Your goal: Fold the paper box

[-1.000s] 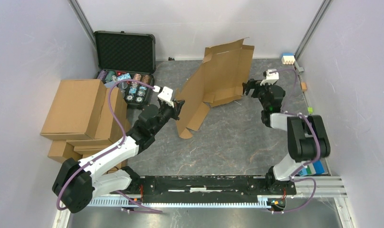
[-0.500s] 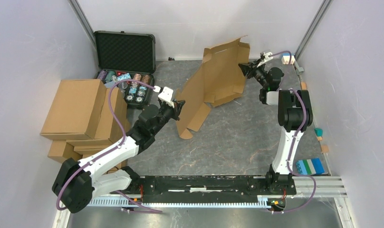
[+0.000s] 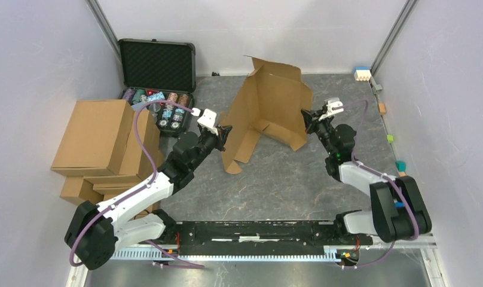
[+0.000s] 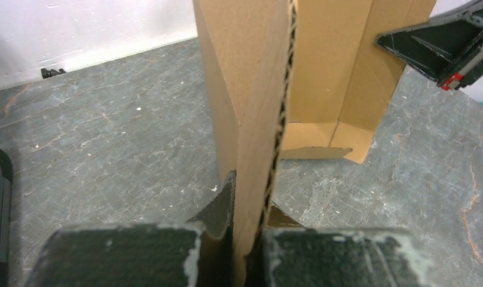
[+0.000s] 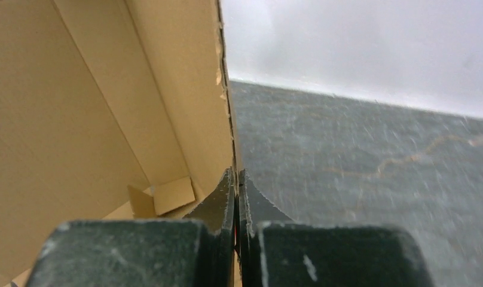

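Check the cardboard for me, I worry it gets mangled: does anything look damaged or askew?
The paper box stands tilted on edge, half-folded, pinched by the left tool. Its edge above the right tool shows small ragged nicks; that tool is shut on the cardboard.

Your left arm [image 3: 144, 190] stretches from its base forward and to the right, with the elbow sharply bent. The left gripper [image 3: 225, 132] has its jaws closed on one edge of the paper box [image 3: 275, 101]. Your right arm [image 3: 360, 174] is folded sharply at the elbow and points forward-left. The right gripper [image 3: 307, 120] has its jaws pressed together on the opposite edge.
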You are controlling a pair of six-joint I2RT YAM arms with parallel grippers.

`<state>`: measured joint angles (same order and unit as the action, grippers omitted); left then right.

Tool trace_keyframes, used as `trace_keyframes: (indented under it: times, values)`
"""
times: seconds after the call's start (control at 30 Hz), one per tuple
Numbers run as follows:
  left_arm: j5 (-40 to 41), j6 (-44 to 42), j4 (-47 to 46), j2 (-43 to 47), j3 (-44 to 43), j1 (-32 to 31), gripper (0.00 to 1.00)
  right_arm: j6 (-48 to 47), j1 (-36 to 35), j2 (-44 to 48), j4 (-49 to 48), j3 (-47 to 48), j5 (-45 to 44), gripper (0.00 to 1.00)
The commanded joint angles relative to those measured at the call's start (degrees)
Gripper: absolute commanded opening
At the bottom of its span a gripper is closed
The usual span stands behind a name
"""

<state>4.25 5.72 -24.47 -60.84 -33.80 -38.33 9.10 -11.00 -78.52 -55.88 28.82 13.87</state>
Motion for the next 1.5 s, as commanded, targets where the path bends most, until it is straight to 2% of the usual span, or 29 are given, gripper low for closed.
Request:
trace_keyframes:
  times: [0.0,0.07,0.37,0.63,0.73,0.93,1.07,1.27,1.47]
  values:
    - [-6.69,-0.53,-0.64,-0.39,-1.31,-0.61,0.02,4.32,-2.39,4.50,9.12,-6.12,-12.95,0.01]
    - [-8.24,-0.53,-1.00,-0.77,-1.48,-0.61,0.02,4.38,-2.38,4.24,9.07,-7.58,-12.02,0.03]
    - [-10.45,-1.19,0.29,-2.08,-2.57,-0.65,0.02,-5.30,-3.05,-3.10,16.78,-0.39,-6.26,0.29]
    - [-10.62,-1.28,0.48,-2.04,-2.69,-0.66,0.02,-10.66,-3.10,-4.42,11.58,-0.52,-2.31,0.35]
    - [-10.80,-1.23,0.73,-2.26,-2.92,-0.67,0.02,-11.07,-3.23,-4.42,11.09,-1.24,-2.13,0.57]
    - [-9.98,-1.72,0.92,-2.66,-2.90,-0.61,0.02,-14.35,-3.16,-5.40,11.84,-1.37,-8.11,0.78]
    - [-10.57,-1.76,1.16,-3.75,-3.31,-0.61,0.02,-17.12,-3.23,-9.92,16.79,4.03,-5.16,0.79]
    - [-10.69,-1.76,1.44,-4.21,-3.61,-0.62,0.02,-20.35,-3.30,-9.99,21.06,5.48,-2.66,0.80]
    - [-10.67,-1.78,1.53,-4.45,-3.54,-0.61,0.02,-25.10,-3.79,-11.67,27.73,8.39,-4.40,0.89]
